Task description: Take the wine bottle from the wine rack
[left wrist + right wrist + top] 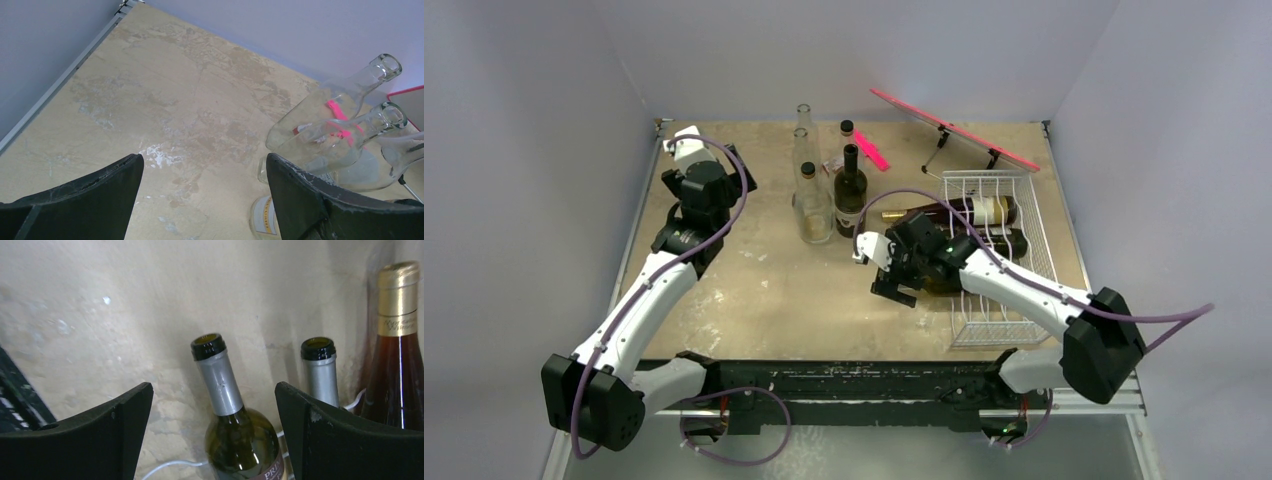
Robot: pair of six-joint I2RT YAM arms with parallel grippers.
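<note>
The white wire wine rack (1014, 300) stands at the right of the table with three bottles lying in it. In the right wrist view, a green wine bottle (243, 440) with a silver foil neck lies between my right gripper's (214, 400) fingers. The jaws stand wide, with a gap on both sides of the bottle's shoulder. Beside it lie a second silver-necked bottle (320, 372) and an amber, gold-capped bottle (398, 370). From above, the right gripper (881, 272) is at the rack's left edge. My left gripper (686, 148) is far off at the back left, open over bare table (205, 165).
Several clear glass bottles (812, 205) and a dark upright bottle (851, 190) stand at mid-table, left of the rack. A pink flat board on a stand (954, 128) is behind the rack. Walls close in the table on three sides.
</note>
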